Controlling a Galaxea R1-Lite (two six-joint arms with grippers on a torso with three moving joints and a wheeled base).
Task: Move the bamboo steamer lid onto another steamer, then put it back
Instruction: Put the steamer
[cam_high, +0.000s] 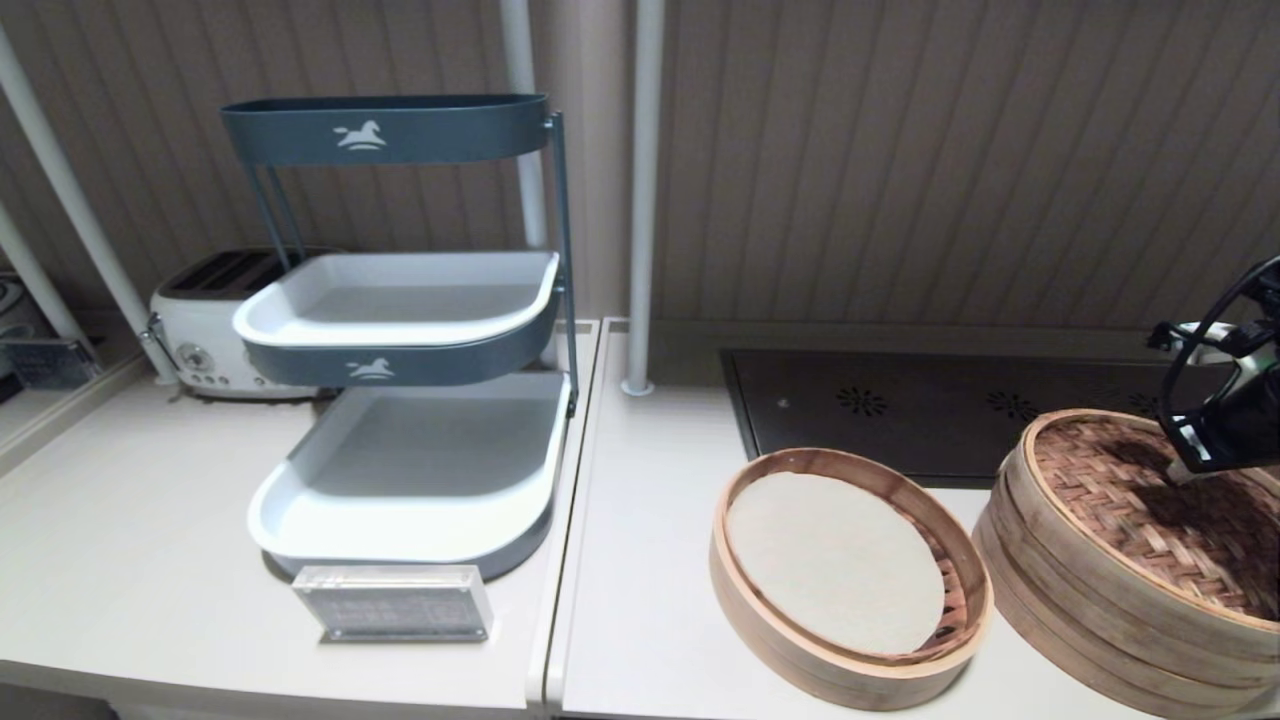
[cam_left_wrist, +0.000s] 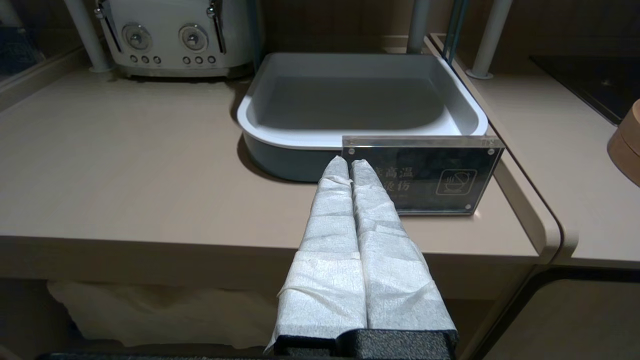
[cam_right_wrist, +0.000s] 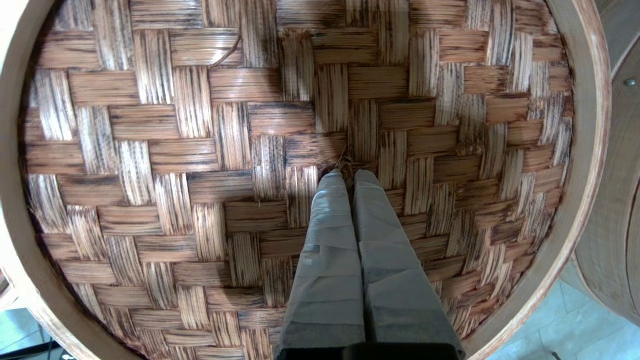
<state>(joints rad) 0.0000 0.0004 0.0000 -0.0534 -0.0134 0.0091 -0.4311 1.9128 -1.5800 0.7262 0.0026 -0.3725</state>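
The bamboo steamer lid (cam_high: 1120, 490), reddish-brown woven with a pale hoop rim, lies on top of another steamer (cam_high: 1060, 590), a banded stack at the counter's right end. That steamer's own lid is hidden beneath. My right gripper (cam_high: 1182, 468) reaches down onto the lid's middle. In the right wrist view the lid (cam_right_wrist: 200, 150) fills the frame and the right gripper (cam_right_wrist: 348, 172) is shut, its tips pinching the small central knot (cam_right_wrist: 344, 161). My left gripper (cam_left_wrist: 348, 162) is shut on nothing, parked low before the counter's front edge, out of the head view.
An uncovered steamer basket (cam_high: 740, 590) with a pale round liner sits left of the stack. Behind lies a black hob (cam_high: 950, 410). To the left stand a tiered tray rack (cam_high: 300, 520), a toaster (cam_high: 200, 320) and an acrylic sign (cam_high: 395, 603).
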